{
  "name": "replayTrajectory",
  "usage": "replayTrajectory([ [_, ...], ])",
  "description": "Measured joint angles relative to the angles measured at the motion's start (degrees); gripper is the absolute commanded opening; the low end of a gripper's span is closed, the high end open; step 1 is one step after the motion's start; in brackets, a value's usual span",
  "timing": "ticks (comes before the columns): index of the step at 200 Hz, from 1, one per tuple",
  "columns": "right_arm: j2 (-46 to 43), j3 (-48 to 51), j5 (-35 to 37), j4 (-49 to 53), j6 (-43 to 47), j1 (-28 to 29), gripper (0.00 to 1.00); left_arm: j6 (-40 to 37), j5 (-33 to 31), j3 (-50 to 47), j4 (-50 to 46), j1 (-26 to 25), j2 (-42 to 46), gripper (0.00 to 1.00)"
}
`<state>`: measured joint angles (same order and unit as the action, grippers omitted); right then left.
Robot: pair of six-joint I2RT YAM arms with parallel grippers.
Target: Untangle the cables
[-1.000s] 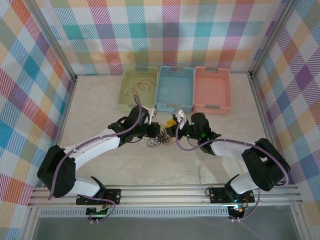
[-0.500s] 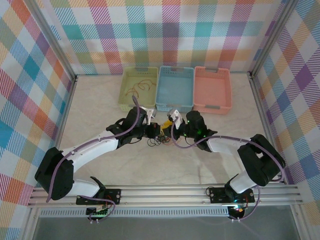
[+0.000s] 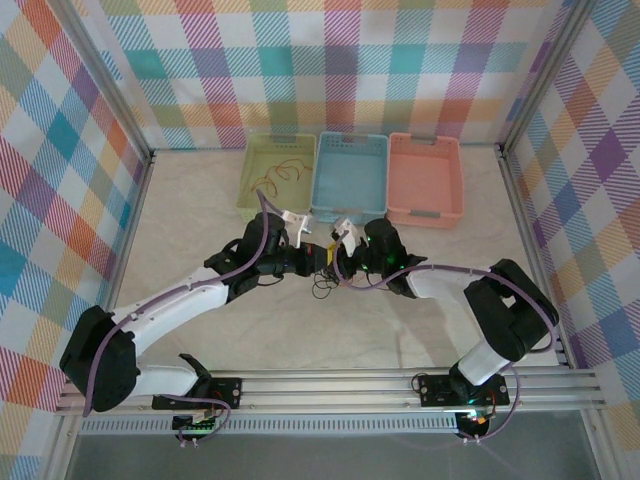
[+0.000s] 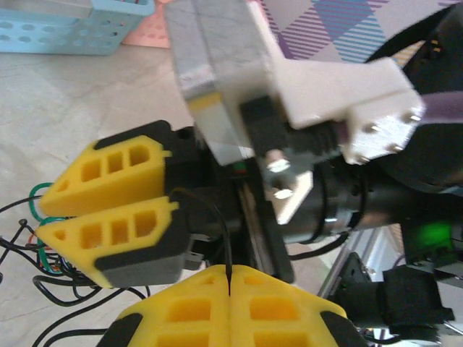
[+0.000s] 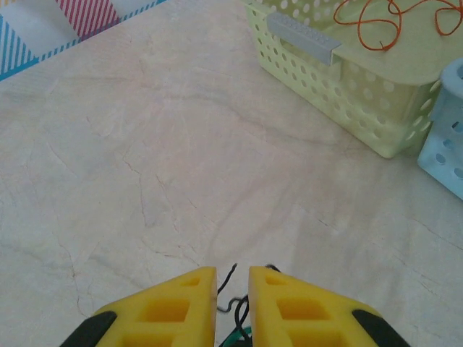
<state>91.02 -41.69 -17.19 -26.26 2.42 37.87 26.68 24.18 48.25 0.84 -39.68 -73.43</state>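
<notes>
Yellow-fingered left pincer (image 4: 228,278) fully closed, black strand (image 4: 221,231) pinched in seam between fingers. Right pincer (image 5: 232,285) faces it, tips near each other, narrow slit between its fingers; wires of cable tangle (image 3: 321,285) poke up in slit (clamped or not, cannot tell). Tangle lies on table (image 3: 200,220) between and just below both pincers: black and green loops. Orange cables (image 5: 380,25) lie loose in green basket (image 5: 347,69), well apart from tangle.

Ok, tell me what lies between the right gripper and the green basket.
Bare table, seen from the right wrist: nothing lies between the right gripper and the green basket. The cables lie right at the gripper.
</notes>
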Motion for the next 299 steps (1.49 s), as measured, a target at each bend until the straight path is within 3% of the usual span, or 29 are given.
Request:
replayTrajectory([
  [117,1.2,-3.0,3.9,6.1,0.0,0.0,0.2,2.3,1.2,-0.8,-0.8,0.0,17.1,0.0],
  [235,3.2,-7.1,10.7,11.0,-0.2,0.1,0.2,1.0,-11.5,-6.5,-4.4,0.0,32.0,0.0],
  [299,3.3,-7.7,12.7,11.5,-0.9,0.1,0.24,0.4,-15.0,-7.2,-5.8,0.0,34.6,0.0],
])
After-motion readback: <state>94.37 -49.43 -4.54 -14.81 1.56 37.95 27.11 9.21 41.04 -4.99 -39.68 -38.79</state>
